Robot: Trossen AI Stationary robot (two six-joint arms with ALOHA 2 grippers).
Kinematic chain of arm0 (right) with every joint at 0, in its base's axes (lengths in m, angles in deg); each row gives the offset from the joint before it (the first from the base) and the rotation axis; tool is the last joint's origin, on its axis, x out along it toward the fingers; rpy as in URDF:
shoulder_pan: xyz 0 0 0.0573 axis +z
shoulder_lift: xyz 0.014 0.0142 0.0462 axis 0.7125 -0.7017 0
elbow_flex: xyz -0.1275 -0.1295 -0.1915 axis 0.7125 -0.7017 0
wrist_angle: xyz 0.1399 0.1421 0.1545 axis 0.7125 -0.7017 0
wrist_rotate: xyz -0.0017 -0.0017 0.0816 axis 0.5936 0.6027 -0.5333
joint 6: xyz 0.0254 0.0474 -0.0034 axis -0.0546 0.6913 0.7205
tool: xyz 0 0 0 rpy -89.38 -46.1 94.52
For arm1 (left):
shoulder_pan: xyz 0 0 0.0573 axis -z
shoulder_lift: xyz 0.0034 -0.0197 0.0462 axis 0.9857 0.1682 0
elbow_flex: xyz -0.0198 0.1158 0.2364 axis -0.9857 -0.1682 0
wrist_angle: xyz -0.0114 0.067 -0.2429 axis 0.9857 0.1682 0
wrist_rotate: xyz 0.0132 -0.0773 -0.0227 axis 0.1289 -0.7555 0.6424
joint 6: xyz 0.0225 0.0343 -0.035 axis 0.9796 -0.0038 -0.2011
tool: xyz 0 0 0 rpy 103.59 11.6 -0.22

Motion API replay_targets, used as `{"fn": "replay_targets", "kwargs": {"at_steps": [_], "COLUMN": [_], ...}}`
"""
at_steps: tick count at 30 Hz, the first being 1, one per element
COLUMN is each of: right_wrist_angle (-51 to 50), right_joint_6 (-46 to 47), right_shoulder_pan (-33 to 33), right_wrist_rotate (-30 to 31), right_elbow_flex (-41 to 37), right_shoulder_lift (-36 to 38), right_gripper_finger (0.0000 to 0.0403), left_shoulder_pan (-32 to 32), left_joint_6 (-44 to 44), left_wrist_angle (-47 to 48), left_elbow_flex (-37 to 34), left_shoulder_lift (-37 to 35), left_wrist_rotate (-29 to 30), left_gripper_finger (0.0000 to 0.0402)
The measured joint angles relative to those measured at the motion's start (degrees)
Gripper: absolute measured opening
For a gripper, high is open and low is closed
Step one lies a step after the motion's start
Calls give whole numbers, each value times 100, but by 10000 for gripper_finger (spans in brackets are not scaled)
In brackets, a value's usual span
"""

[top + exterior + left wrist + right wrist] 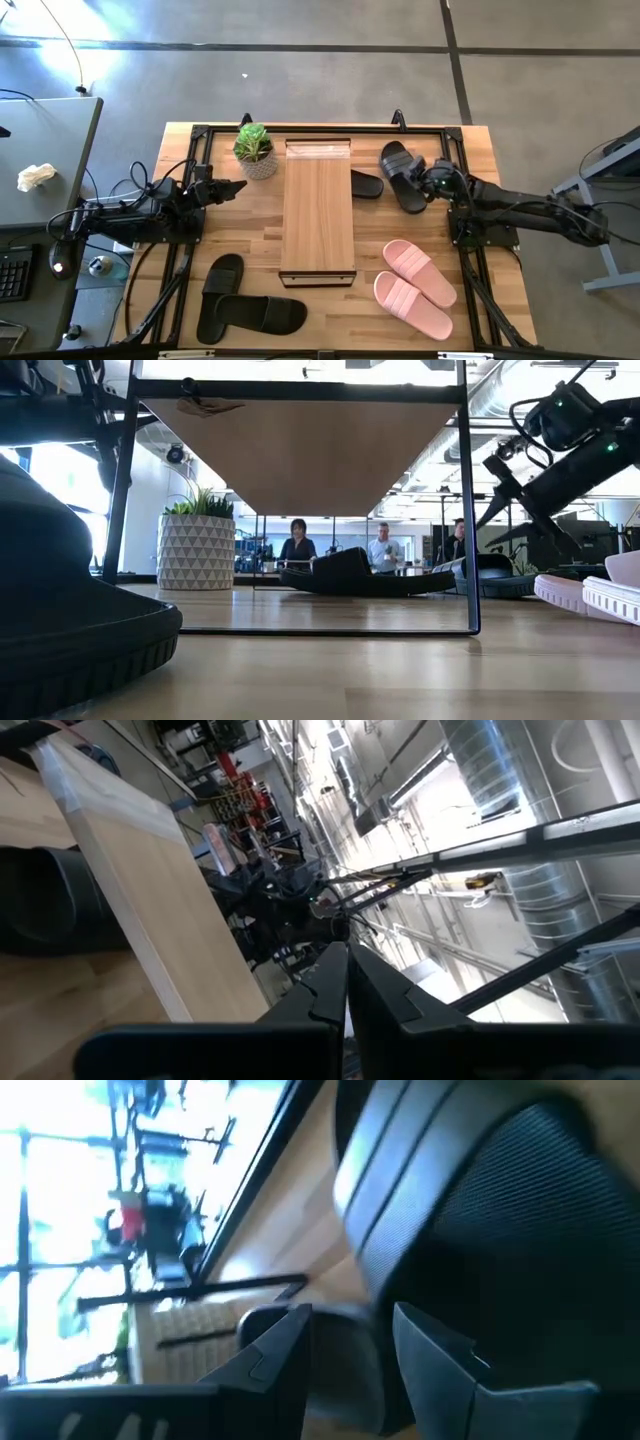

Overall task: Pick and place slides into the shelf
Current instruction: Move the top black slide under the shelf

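Observation:
The light-wood shelf (318, 210) stands in the middle of the table. One black slide (403, 173) lies on its sole right of the shelf's far end. A second black slide (366, 185) pokes out from under the shelf. Two more black slides (222, 288) (262, 316) lie near the table's near left corner, and two pink slides (420, 270) (412, 305) near right. My right gripper (428, 184) is open at the right edge of the far black slide (500, 1200). My left gripper (236, 187) is shut, in the air left of the shelf. My right gripper comes at the far black slide slanting down from the table's right, its open fingers (440, 1365) close beside the slide's right edge. I cannot tell whether a finger touches it. The slide lies flat on the table.
A potted plant (255, 150) in a white pot stands left of the shelf's far end, close to my left gripper. A dark frame (200, 132) runs around the table's edges. People (298, 545) sit in the room beyond the table.

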Motion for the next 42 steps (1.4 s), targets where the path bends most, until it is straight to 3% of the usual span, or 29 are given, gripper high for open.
{"fn": "replay_targets", "kwargs": {"at_steps": [5,15,33,37,42], "right_wrist_angle": [-19,-430,1017,1402,1464], "right_joint_6": [359,723,544,208,-42], "right_shoulder_pan": [64,32,-227,-227,-227], "right_wrist_rotate": [519,864,888,956,1109], "right_elbow_flex": [-2,-2,0,28,87], "right_shoulder_lift": [-26,-258,-1767,-1932,-1980], "right_gripper_finger": [133,133,131,105,37], "left_shoulder_pan": [1,0,2,0,1], "left_joint_6": [-2,-11,-4,-7,-6], "left_wrist_angle": [2,-5,-2,-2,-2], "left_elbow_flex": [0,0,0,0,0], "left_shoulder_lift": [0,0,0,0,0], "left_wrist_rotate": [-26,-10,64,64,61], "left_gripper_finger": [3,3,3,3,3]}}
